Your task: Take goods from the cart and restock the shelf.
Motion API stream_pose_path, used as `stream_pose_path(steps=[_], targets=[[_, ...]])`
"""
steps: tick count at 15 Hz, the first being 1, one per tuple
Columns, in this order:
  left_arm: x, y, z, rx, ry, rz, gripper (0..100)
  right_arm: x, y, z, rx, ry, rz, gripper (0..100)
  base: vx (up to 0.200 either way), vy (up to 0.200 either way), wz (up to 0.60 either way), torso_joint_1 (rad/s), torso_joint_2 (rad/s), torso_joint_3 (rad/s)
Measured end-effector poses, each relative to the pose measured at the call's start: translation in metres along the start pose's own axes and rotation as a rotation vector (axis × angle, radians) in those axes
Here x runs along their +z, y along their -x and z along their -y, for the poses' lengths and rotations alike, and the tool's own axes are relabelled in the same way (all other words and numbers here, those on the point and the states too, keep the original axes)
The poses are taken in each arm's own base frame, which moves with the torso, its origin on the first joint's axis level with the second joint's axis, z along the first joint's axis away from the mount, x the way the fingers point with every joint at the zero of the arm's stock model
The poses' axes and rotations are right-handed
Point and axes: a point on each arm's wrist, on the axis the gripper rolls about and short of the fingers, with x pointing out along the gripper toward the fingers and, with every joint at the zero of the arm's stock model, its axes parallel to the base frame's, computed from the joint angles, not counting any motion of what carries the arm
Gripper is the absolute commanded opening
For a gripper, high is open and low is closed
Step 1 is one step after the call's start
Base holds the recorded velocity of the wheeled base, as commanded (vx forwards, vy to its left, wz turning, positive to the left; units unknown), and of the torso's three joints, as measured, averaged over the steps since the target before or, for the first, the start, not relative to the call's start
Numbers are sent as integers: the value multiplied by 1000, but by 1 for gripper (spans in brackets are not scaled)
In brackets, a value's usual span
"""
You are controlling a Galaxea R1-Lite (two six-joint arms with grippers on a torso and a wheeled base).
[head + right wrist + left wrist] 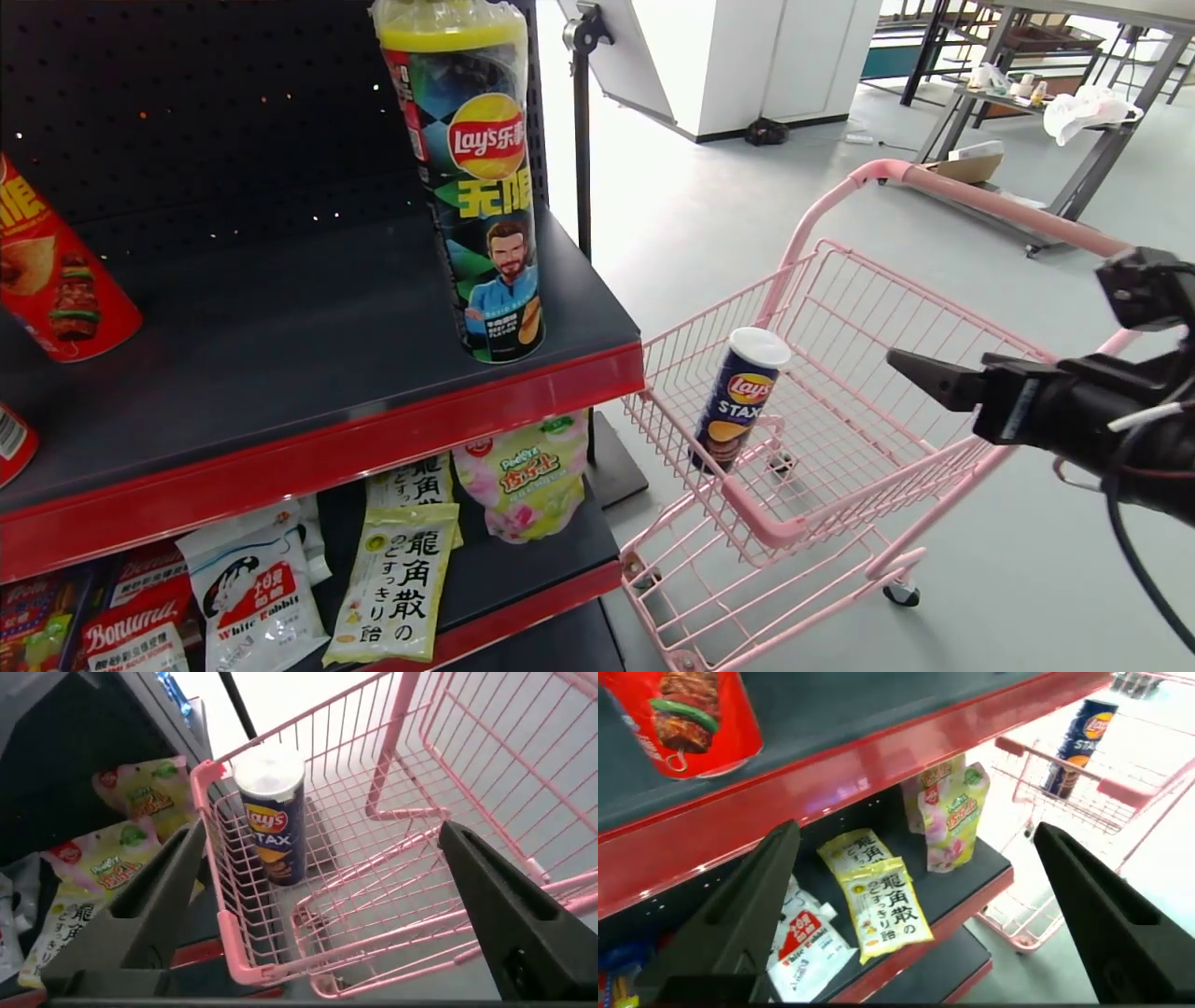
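Standing in pink cart [980,201] — blue can [738,397], left tool [915,831] spread, right tool [322,831] spread

Print is seen on several goods; none is transcribed here. A round red-and-yellow logo with large yellow characters under it is carried by the tall can [481,187] on the upper shelf [280,355]. A like logo with a white word below is borne by the blue can [738,401] in the pink cart [990,203]. Large black characters are printed down the yellow sachets [397,579]. Lettering is also noted on the green-pink pouch [523,476], the white bag [257,588] and the red can [56,271].
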Motion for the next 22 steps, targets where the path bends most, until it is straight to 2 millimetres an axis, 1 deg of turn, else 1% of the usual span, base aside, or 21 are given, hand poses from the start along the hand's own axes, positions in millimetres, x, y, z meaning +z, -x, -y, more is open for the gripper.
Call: stream_pose_path(steps=[2,3,5,6,8,12,15,19,22], targets=[[-1,-1,1,-18,-4,-6,100,-7,-31,-3,10,-30,-46,100,0,0,0,0,0,0],[-1,-1,1,-19,-8,-11,100,-10,-42,-4,22,-34,-68,100,0,0,0,0,0,0],[0,-3,1,-19,-38,-16,100,-18,-61,-5,29,-34,-110,100,0,0,0,0,0,0],[0,-2,1,-20,-64,-15,100,-22,-67,-5,32,-34,-127,100,0,0,0,0,0,0],[-1,-1,1,-19,-106,-10,100,-29,-76,-5,43,-36,-161,100,0,0,0,0,0,0],[-5,3,0,-4,-121,13,100,-35,-90,-10,61,-32,-163,100,0,0,0,0,0,0],[-14,8,1,7,-142,44,100,-44,-102,-17,85,-24,-168,100,0,0,0,0,0,0],[-21,10,2,38,-143,53,100,-46,-125,-20,86,-26,-163,100,0,0,0,0,0,0],[-23,10,2,49,-144,51,100,-50,-135,-20,81,-49,-172,100,0,0,0,0,0,0]])
